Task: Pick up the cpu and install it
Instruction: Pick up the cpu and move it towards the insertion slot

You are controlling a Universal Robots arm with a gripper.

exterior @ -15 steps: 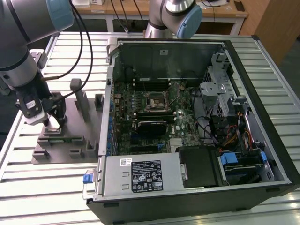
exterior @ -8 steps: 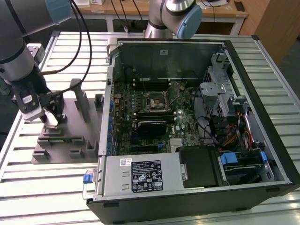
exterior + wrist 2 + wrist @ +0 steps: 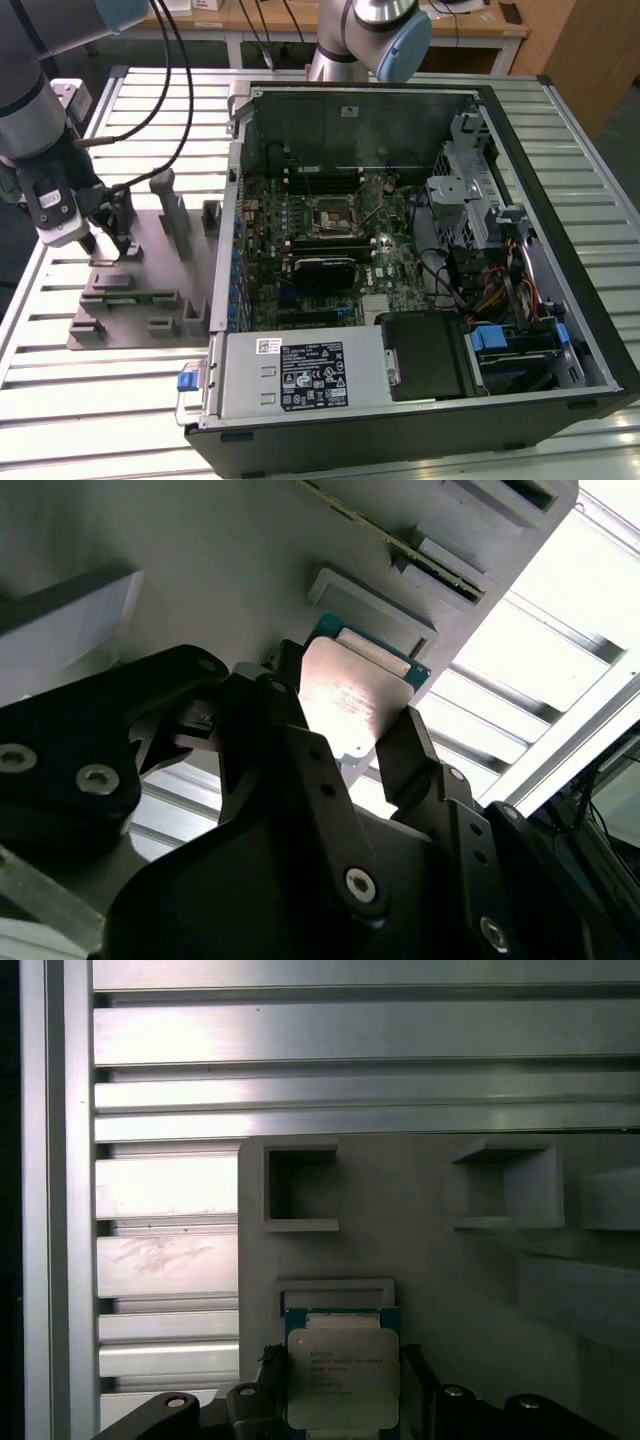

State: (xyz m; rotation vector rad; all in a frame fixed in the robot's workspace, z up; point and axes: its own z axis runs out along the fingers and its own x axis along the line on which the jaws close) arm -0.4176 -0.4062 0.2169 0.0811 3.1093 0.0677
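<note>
Pickup looked to be the step in hand, with installation not yet begun. In both wrist views the cpu (image 3: 343,1378) (image 3: 352,695) sat between the two black jaws with its silvery lid facing the cameras and its green board edge showing. The jaws stood narrowed to the chip's width, one against each opposite edge, so I judged them to be gripping it rather than merely flanking it. The chip appeared offset from the shallow pale-rimmed nest (image 3: 335,1290) of the grey fixture tray (image 3: 150,300), which suggested it was raised slightly out of its seat, though whether it was fully clear could not be told.

In the exterior view the arm (image 3: 30,110) hung over that tray at the exterior view's left, on the slatted aluminium bench (image 3: 400,85). The open computer case (image 3: 560,200) lay in the middle and right of the frame, its motherboard (image 3: 390,250) exposed. The CPU socket (image 3: 330,215), near the centre of the frame, was well apart from the jaws. The carry across to the case and the seating in the socket remained.
</note>
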